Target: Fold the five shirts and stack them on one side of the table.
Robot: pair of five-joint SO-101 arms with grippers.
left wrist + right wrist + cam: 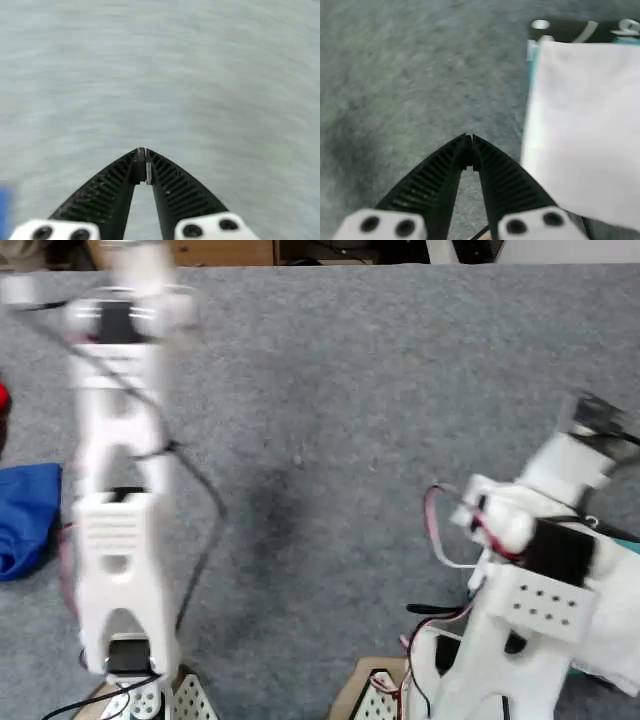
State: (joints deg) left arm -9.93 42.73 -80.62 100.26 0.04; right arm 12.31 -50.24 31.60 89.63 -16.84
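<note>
One crumpled blue shirt is seen at the left edge of the table, right beside the left arm, so it's far nearer the left gripper, which is pinched closed on nothing. The right gripper is closed and empty too, moving beside the folded white shirt.

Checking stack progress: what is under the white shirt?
A teal edge and a black layer peek out from beneath the white shirt. The white shirt covers the rest, so how many pieces lie below cannot be told.
</note>
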